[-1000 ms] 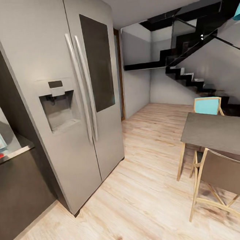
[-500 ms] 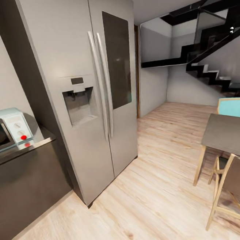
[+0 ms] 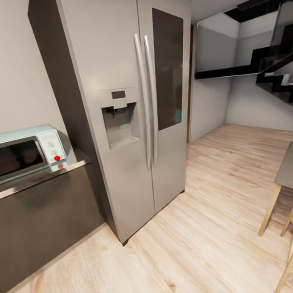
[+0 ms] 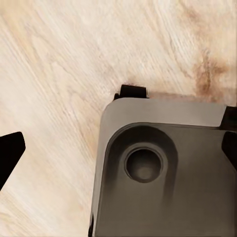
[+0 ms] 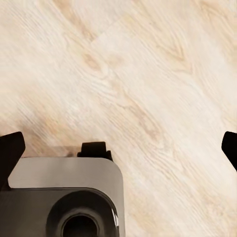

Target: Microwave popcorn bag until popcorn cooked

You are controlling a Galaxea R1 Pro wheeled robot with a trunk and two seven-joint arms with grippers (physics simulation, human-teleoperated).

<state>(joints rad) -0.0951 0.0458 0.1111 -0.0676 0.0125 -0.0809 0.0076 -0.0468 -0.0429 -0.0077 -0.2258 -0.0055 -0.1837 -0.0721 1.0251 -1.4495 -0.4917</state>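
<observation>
At far left we spot the microwave (image 3: 24, 154) on the countertop (image 3: 37, 178), door closed, cavity dark | beside it the fridge (image 3: 133, 98) | both tools splayed wide, empty, over wood floor (image 5: 148, 74)

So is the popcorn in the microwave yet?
Not yet. Nothing looks done: the microwave sits closed on the countertop beside the fridge, and no popcorn bag is in sight. Both wrist cameras look down at wooden floor. Left: find the bag, load it, heat it.
</observation>
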